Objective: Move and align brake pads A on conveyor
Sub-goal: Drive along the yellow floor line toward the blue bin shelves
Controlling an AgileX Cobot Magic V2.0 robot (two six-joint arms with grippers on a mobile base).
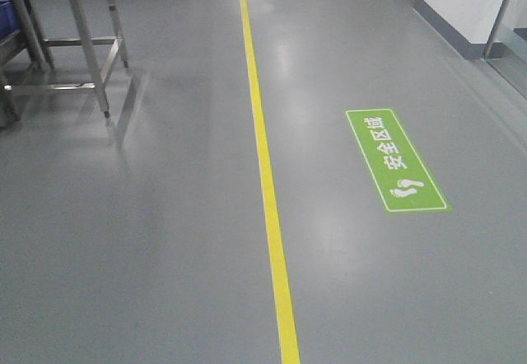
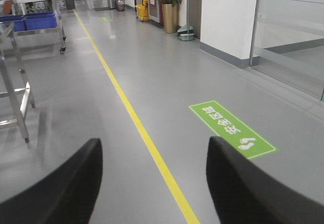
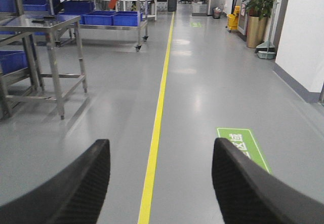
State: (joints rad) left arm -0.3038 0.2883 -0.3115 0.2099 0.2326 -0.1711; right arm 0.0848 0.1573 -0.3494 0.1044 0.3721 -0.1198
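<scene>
No brake pads and no conveyor belt show in any view. My left gripper [image 2: 154, 145] is open and empty, its two black fingers spread wide above the grey floor. My right gripper [image 3: 161, 147] is likewise open and empty, pointing down the corridor. Neither gripper shows in the front view.
A yellow floor line [image 1: 268, 183] runs down the corridor. A green floor sign [image 1: 395, 161] lies right of it. Steel table frames [image 1: 78, 43] stand at the left, also in the right wrist view [image 3: 45, 57], with racks of blue bins [image 3: 101, 17] behind. A white wall [image 2: 228, 16] and plant [image 2: 169, 3] are at the right.
</scene>
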